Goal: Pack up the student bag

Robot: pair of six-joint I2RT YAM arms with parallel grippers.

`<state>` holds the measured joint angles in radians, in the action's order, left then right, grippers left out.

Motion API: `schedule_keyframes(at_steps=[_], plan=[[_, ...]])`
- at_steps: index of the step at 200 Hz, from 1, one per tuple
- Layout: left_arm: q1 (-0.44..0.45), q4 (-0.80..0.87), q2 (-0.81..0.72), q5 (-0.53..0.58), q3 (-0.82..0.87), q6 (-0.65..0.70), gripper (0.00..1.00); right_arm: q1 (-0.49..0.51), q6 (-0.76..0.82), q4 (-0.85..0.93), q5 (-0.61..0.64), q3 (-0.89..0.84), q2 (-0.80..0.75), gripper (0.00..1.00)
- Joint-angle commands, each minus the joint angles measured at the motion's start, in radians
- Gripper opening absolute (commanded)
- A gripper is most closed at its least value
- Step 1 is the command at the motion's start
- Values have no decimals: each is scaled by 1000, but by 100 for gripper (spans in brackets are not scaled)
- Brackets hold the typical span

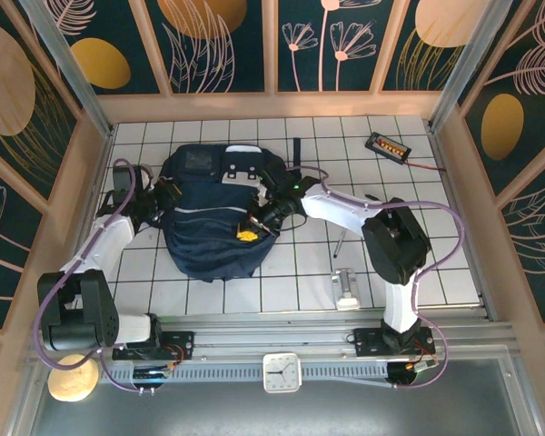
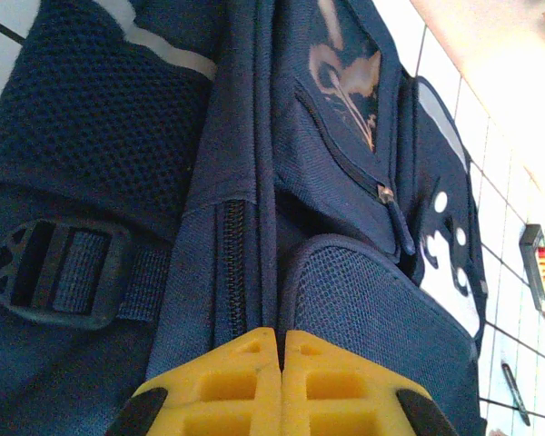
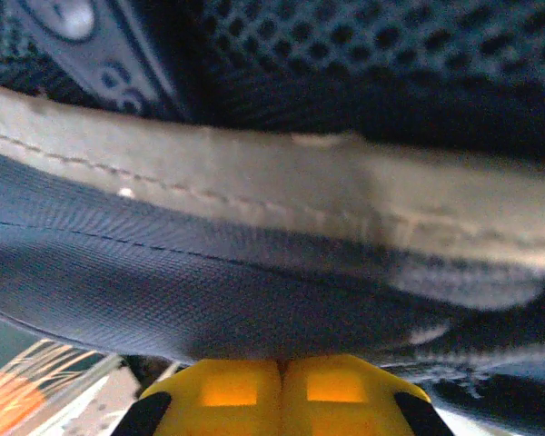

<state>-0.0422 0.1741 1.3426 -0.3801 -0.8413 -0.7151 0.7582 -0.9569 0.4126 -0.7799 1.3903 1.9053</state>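
Entry: the student bag (image 1: 209, 218) lies flat left of the centre of the worktop (image 1: 295, 292), top end toward 12 o'clock, with an arm on each side.

Left gripper (image 1: 160, 202) sits at the bag's 9 o'clock edge. In its wrist view the yellow jaws are together, tips against the seam between a zip (image 2: 232, 263) and a mesh pocket (image 2: 372, 309). I cannot tell whether cloth is pinched. My judgement: it is there to steady that side.

Right gripper (image 1: 254, 225) reaches in from 3 o'clock over the front panel. Its jaws are together too, with navy cloth and a grey stripe (image 3: 254, 191) draped right over the tips. I judge it has nipped a fold to lift the panel and get at an opening. I see no opening yet.

Loose items: a black device with orange inserts (image 1: 388, 145) at 2 o'clock of the bag and a small metal piece (image 1: 347, 289) at 4 o'clock.

Writing: none legible. The pocket patch (image 2: 345, 64) is a clear, shiny window with a brownish reflection. The strap buckle (image 2: 59, 272) is plain. A clock (image 1: 281, 372) sits at 6 o'clock, its digits too small to read.
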Motion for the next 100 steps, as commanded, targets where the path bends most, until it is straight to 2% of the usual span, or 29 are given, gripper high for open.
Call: schedule_keyframes(at_steps=[1, 24, 49, 77, 100], plan=[[45, 86, -42, -117, 15, 17, 0, -53, -217, -288, -50, -78, -124, 0], [45, 80, -65, -113, 34, 0, 0, -64, -462, -475, -11, -211, -214, 0], [46, 35, -123, -104, 78, -77, 0, -44, -718, -685, 50, -325, -271, 0], [73, -17, -191, -87, 134, -177, 0, -28, -783, -712, 103, -351, -290, 0], [110, -106, -262, -72, 217, -316, 0, -6, -783, -703, 106, -343, -269, 0]])
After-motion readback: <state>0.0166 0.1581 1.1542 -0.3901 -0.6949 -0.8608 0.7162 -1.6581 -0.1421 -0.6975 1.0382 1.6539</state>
